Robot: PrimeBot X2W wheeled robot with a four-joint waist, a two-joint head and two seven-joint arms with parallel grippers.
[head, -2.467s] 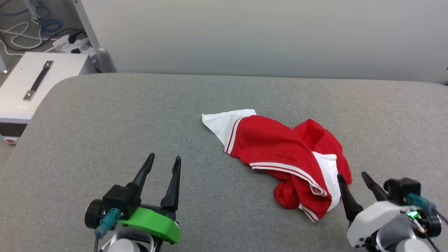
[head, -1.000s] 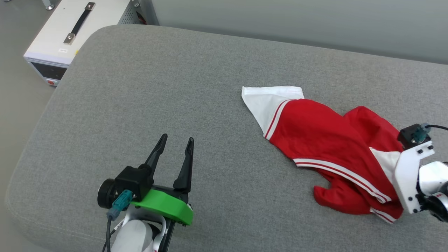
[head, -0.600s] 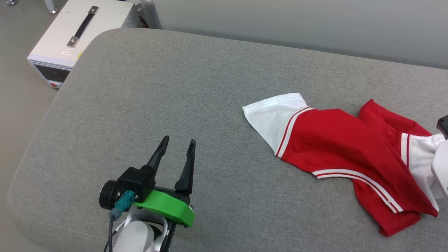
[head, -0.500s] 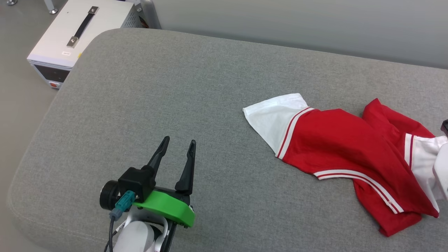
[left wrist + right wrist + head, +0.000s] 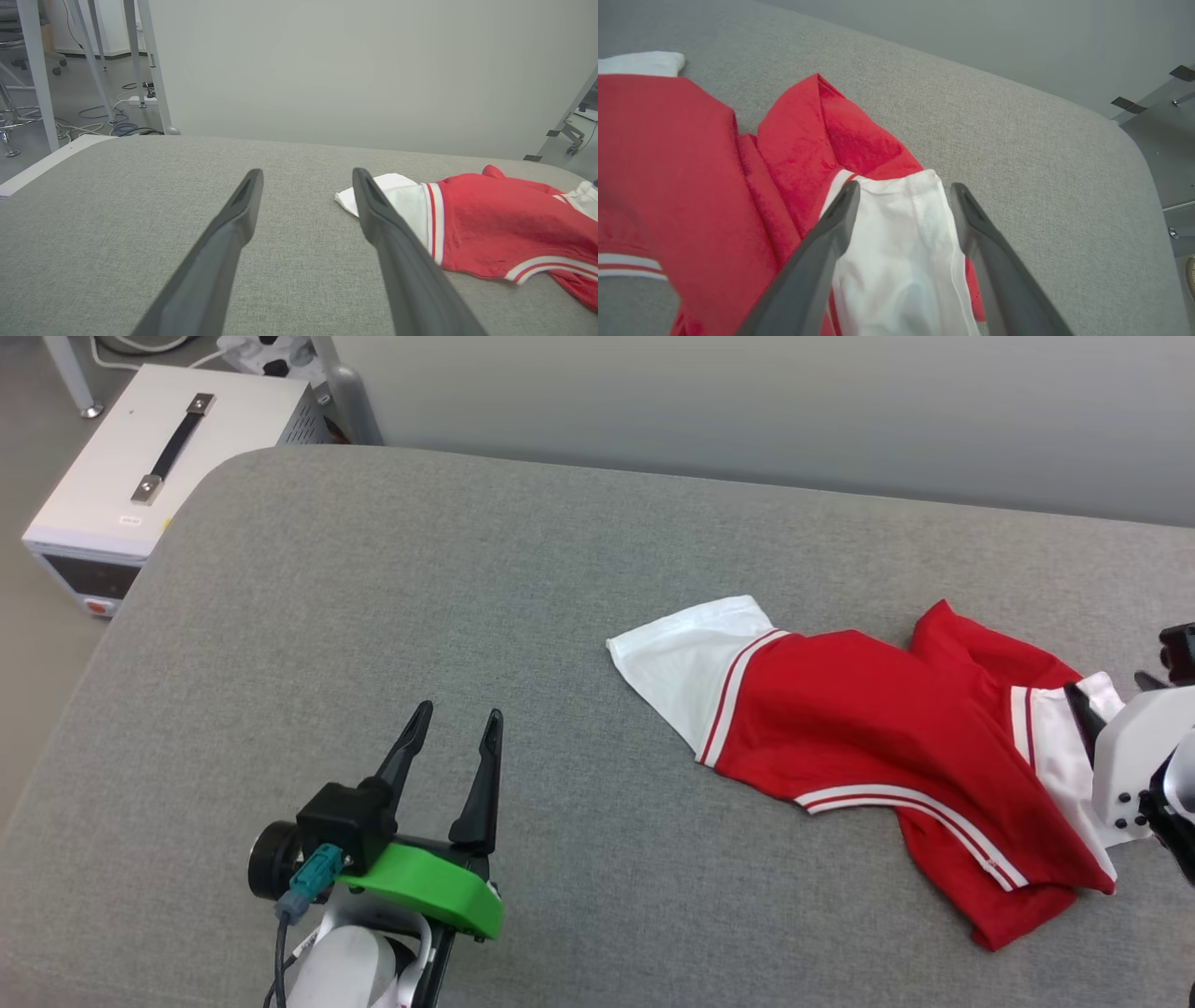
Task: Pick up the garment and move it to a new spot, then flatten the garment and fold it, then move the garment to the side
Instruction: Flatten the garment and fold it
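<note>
Head: garment (image 5: 868,747) lies crumpled at the right side of the grey worktop (image 5: 420,569). Left gripper (image 5: 459,711) is open, well apart from it.
Left wrist: nothing between its fingers, shirt off to the right.
Right wrist: right gripper (image 5: 905,185) open, white sleeve (image 5: 896,252) loose between its fingers.
Looks like the move step is ending. Flattening is next: each gripper takes an opposite edge and spreads.

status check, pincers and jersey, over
Left pincer open, off the cloth. Right pincer open, straddling white sleeve. Garment crumpled on grey cushion. Nothing blocking.
</note>
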